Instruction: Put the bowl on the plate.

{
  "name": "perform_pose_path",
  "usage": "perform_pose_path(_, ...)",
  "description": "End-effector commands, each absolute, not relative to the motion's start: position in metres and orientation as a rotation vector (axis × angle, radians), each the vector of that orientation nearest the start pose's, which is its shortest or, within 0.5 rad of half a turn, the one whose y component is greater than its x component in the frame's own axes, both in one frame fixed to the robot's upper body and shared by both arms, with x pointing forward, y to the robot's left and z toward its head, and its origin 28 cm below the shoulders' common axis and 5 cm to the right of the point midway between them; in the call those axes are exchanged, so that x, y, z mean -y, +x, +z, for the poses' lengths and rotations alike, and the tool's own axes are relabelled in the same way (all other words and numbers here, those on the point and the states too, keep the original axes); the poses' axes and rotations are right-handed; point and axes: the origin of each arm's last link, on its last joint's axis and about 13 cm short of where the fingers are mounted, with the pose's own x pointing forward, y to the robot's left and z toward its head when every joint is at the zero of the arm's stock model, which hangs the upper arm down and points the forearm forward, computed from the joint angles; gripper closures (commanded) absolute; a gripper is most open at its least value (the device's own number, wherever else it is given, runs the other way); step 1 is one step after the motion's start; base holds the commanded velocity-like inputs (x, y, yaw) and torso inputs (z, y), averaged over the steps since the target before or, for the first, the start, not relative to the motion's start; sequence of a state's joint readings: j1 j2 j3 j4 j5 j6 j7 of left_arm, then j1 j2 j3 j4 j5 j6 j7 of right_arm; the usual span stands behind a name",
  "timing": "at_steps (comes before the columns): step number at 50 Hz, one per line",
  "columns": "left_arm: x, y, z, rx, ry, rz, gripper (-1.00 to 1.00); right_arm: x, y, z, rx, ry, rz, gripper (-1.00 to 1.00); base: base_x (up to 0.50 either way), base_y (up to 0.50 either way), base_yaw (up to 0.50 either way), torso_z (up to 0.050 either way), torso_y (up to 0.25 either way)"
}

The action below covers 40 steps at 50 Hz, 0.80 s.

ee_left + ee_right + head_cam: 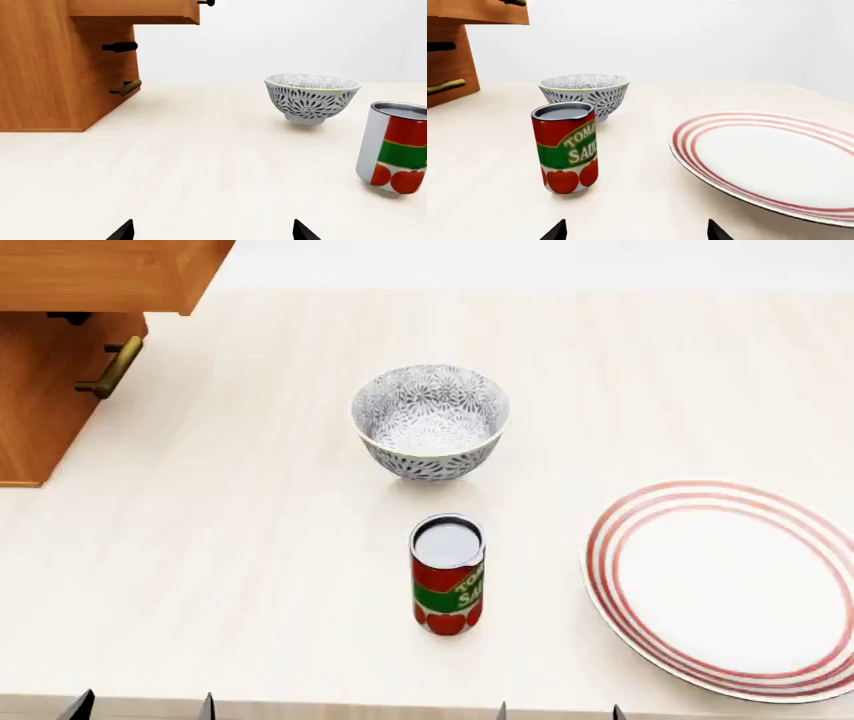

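Bowl upright on table, beyond spread left gripper, tomato-sauce can beside. Head view: bowl behind can, well apart from plate. Right gripper spread, empty, facing can, likely awaiting reach.

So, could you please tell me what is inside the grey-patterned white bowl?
Nothing: in the head view the deep grey-patterned white bowl shows only its own patterned inner wall and pale bottom. The table under its foot is bare.
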State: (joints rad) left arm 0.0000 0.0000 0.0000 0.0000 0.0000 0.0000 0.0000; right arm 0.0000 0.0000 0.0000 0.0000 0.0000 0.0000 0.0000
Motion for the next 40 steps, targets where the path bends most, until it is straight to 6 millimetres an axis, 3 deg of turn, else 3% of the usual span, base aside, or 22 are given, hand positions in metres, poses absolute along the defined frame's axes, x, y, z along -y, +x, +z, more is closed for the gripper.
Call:
perform_pose_path(1, -0.205, 0.210, 0.014, -0.007, 0.004, 0.001, -1.00, 0.096, 0.212, 0.013, -0.014, -0.019, -0.013, -1.00, 0.00, 0.00, 0.00, 0.000, 0.000)
perform_pose_path(2, -0.206, 0.206, 0.016, 0.019, 0.013, -0.025, -1.00, 0.095, 0.210, 0.026, 0.043, -0.055, 0.088, -1.00, 0.00, 0.00, 0.00, 0.000, 0.000)
perform_pose_path(3, -0.206, 0.206, 0.016, 0.019, 0.014, -0.025, -1.00, 0.094, 0.210, 0.028, 0.053, -0.054, 0.095, -1.00, 0.00, 0.00, 0.00, 0.000, 0.000)
perform_pose_path(16, -0.206, 0.206, 0.018, 0.025, 0.013, -0.026, -1.00, 0.095, 0.210, 0.029, 0.044, -0.054, 0.073, -1.00, 0.00, 0.00, 0.00, 0.000, 0.000)
perform_pose_path(29, -0.207, 0.208, 0.021, 0.037, 0.012, -0.017, -1.00, 0.103, 0.216, 0.047, 0.073, -0.042, 0.054, -1.00, 0.00, 0.00, 0.00, 0.000, 0.000)
perform_pose_path(40, -0.208, 0.212, 0.027, 0.055, 0.012, -0.004, -1.00, 0.111, 0.222, 0.049, 0.070, -0.059, 0.014, -1.00, 0.00, 0.00, 0.00, 0.000, 0.000)
